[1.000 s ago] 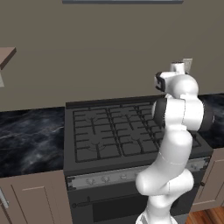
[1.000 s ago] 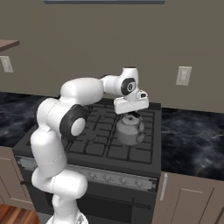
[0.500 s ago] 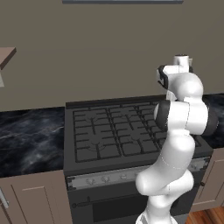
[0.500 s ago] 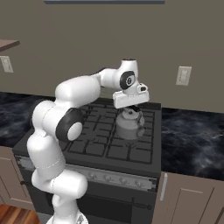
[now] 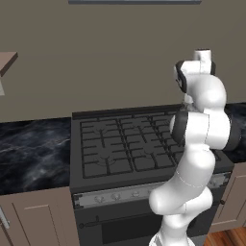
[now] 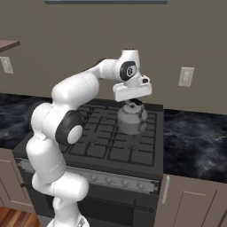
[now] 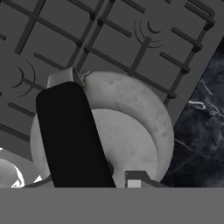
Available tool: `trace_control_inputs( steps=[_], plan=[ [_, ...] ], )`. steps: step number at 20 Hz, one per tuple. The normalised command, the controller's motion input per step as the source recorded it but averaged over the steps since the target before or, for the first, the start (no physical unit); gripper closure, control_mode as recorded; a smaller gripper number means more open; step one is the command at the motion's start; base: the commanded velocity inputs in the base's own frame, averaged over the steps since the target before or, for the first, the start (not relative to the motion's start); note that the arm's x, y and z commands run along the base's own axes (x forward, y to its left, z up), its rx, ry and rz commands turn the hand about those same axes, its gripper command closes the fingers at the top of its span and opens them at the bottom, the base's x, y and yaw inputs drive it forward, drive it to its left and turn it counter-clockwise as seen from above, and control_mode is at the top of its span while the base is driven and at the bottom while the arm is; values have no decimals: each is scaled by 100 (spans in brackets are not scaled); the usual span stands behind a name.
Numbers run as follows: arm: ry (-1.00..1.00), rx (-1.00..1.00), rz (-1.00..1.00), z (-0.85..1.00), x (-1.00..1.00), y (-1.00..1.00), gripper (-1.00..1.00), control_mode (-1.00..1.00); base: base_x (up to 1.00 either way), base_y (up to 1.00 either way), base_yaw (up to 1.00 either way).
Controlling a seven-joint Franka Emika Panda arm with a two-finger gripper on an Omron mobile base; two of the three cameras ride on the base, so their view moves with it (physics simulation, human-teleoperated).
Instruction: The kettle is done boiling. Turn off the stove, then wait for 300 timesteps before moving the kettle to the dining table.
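kettle (image 6: 131, 119) has risen off the stove (image 6: 106, 142), gripper (image 6: 131, 103) clamped on its handle; hand view adds the domed dull metal lid, broad black handle (image 7: 72, 135).

Kettle lifted higher off the stove

The kettle (image 6: 131, 119) has risen with the gripper (image 6: 132, 104), its base now clear of the grates of the stove (image 6: 106, 142) where a second ago it sat low over them; the arm's wrist has climbed against the wall in both base views; the jaws have stayed clamped on the dark handle (image 7: 72, 135).
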Motion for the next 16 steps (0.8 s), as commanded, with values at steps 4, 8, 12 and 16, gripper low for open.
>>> trace_control_inputs(
  steps=[4, 8, 12, 16],
  plan=[
    [0, 0, -5, 49, -8, 0, 100, -100, 0, 0, 0],
    [0, 0, -4, 28, -3, 0, 100, -100, 0, 0, 0],
    [0, 0, -3, 18, -6, 0, 100, -100, 0, 0, 0],
    [0, 0, -4, 28, -7, 0, 100, -100, 0, 0, 0]
  ],
)
